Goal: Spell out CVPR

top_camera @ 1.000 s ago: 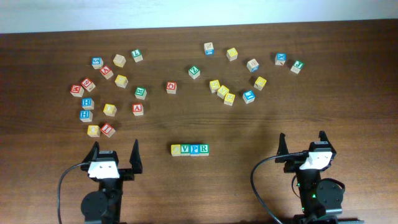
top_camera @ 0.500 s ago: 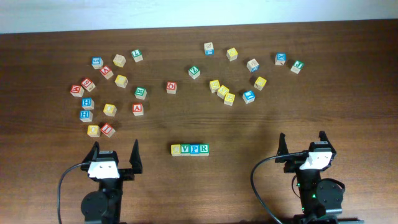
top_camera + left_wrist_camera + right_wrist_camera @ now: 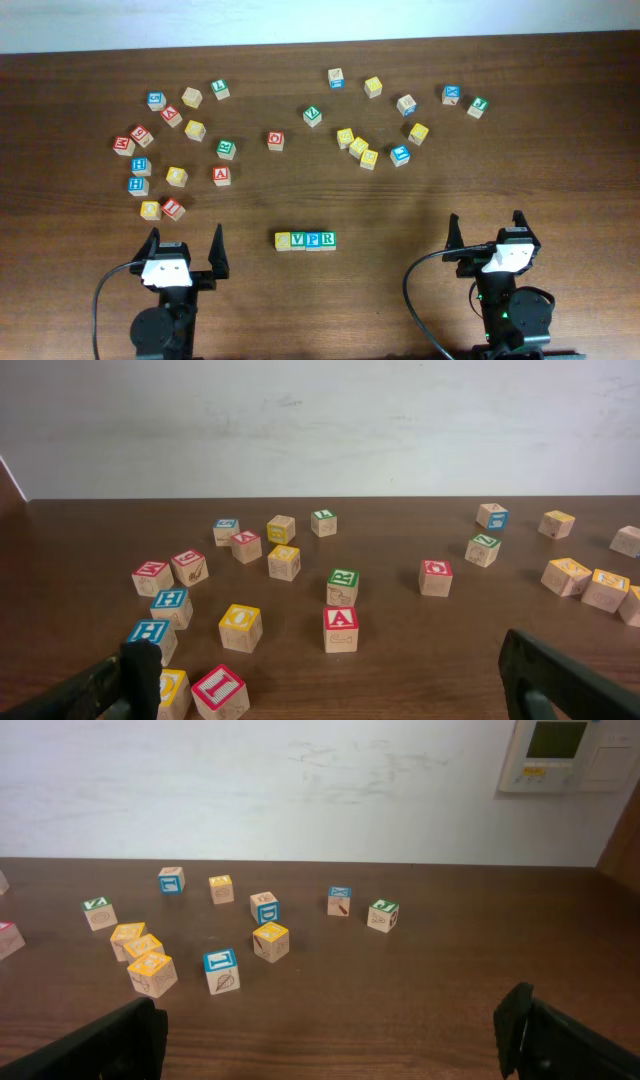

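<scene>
Clearly, seen from above, the four-cube row (image 3: 305,240) reads C, V, P, R, its cubes touching side to side on the tabletop (image 3: 380,300), so the word looks finished. The left tool (image 3: 185,236) sits to the row's left and the right tool (image 3: 485,221) well off to the row's right. Both are wide open and empty. The main risk I see is a careless arm move. Because the cubes touch, a nudge to one end would likely push the whole row crooked or split it. The C's yellow face is also pale, so the letter is hard to confirm. The loose cubes (image 3: 180,135) lie well beyond the row, too far to get mixed into it unless something drags them. No box, tray or bowl shows anywhere.

At the left wrist, the row is out of frame. The fingers (image 3: 140,672) stand far apart at the lower corners with nothing between them. Ahead lie a red A cube (image 3: 340,628) and a green-lettered cube (image 3: 343,586) that seems to read R; picking up that spare would be a mistake. No container here either.

At the right wrist, the row is again unseen. The spread fingers (image 3: 115,1042) hold nothing, and yellow cubes (image 3: 140,958) and a blue-topped cube (image 3: 221,970) sit ahead, clear of them. No container appears.
</scene>
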`<state>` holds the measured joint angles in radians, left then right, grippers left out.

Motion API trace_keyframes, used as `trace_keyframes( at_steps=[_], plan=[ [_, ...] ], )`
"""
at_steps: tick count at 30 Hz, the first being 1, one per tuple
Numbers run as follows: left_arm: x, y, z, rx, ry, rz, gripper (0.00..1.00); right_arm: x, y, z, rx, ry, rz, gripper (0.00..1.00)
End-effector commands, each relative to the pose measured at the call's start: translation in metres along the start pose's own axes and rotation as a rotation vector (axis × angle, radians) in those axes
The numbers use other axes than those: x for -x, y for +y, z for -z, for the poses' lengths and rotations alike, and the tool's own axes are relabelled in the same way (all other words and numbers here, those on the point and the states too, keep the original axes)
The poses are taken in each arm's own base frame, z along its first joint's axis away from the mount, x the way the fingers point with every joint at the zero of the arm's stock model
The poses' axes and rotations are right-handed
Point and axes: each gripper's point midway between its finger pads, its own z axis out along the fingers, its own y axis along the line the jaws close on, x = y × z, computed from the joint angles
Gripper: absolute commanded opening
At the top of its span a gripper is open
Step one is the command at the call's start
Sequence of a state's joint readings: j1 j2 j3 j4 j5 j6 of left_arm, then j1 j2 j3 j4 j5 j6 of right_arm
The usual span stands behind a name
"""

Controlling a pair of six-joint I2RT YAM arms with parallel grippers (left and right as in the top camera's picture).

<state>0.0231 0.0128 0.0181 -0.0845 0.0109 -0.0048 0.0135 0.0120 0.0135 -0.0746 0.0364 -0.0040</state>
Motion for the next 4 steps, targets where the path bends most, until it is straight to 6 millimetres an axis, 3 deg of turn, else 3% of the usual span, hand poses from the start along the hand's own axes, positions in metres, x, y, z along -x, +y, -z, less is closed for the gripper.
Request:
trace_keyframes(
  at_steps=[1,4],
  plan=[
    [-0.0025,0.0028,-0.0003,0.013,0.000,0.014,0.99,-0.0032,-0.0014,-0.0001,-0.005,0.004,0.003,0.98],
    [-0.0025,0.0028,-0.0003,0.013,0.000,0.014,0.99,-0.0032,-0.0014,-0.0001,-0.005,0.004,0.003,0.98]
  ],
)
